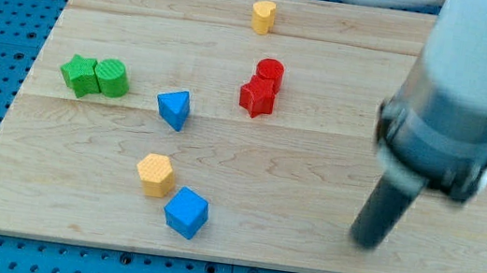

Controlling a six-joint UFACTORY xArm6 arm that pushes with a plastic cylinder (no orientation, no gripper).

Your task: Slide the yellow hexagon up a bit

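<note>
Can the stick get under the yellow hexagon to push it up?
Probably yes. My tip is far off to the view's right of the yellow hexagon, with bare board between, but the blue cube touches its lower right side, crowding that spot.

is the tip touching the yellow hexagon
No, my tip rests far off at the view's right, with bare board between it and the yellow hexagon.
</note>
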